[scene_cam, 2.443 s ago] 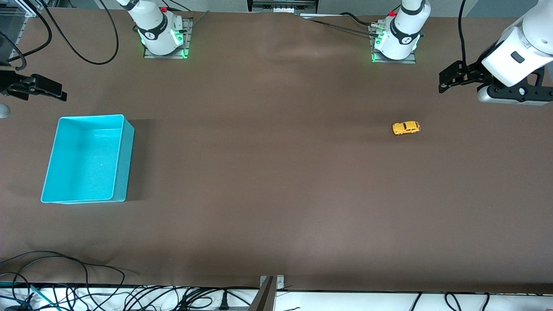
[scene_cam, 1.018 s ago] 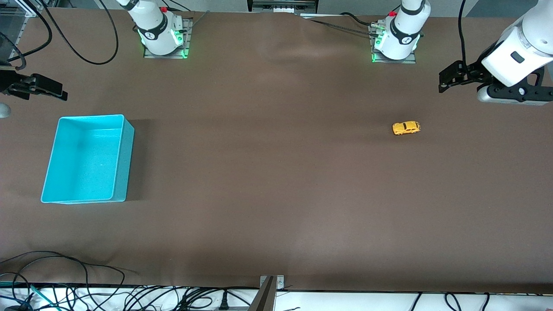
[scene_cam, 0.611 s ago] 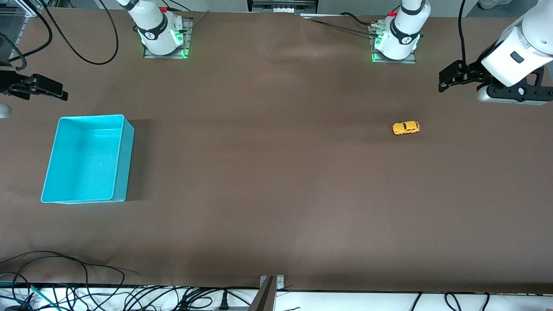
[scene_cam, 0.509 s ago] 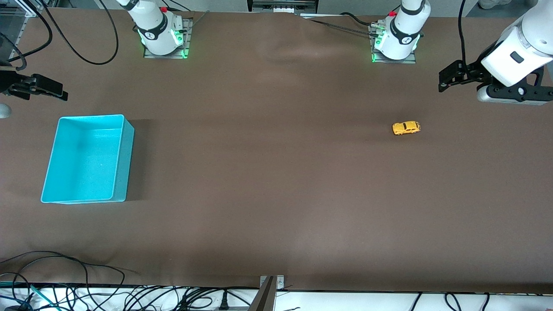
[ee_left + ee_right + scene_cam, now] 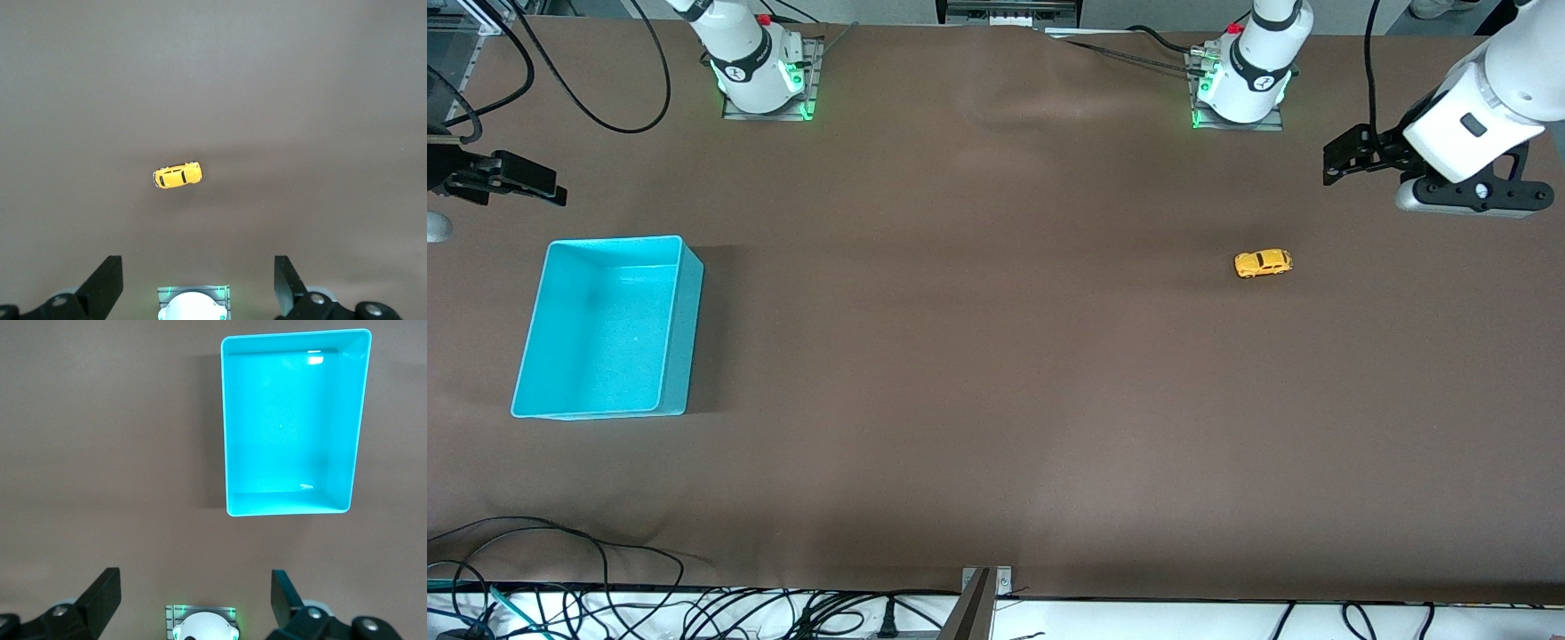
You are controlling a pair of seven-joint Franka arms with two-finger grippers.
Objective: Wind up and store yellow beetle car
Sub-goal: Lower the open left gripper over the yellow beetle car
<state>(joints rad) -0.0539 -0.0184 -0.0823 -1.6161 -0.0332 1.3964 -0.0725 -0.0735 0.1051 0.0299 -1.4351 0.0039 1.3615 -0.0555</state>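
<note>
The yellow beetle car stands alone on the brown table toward the left arm's end; the left wrist view shows it from above. My left gripper hangs open over bare table by that end, apart from the car, with nothing between its fingers. The turquoise bin sits toward the right arm's end with nothing in it. My right gripper waits open in the air over the table's edge beside the bin, and its wrist view looks down at the bin past its gripper.
Both arm bases are bolted along the table's edge farthest from the front camera. Loose cables lie along the edge nearest that camera. A metal bracket juts up at that edge's middle.
My left hand has shifted a little toward the middle of the table. The car, the bin and the right arm have not moved.
</note>
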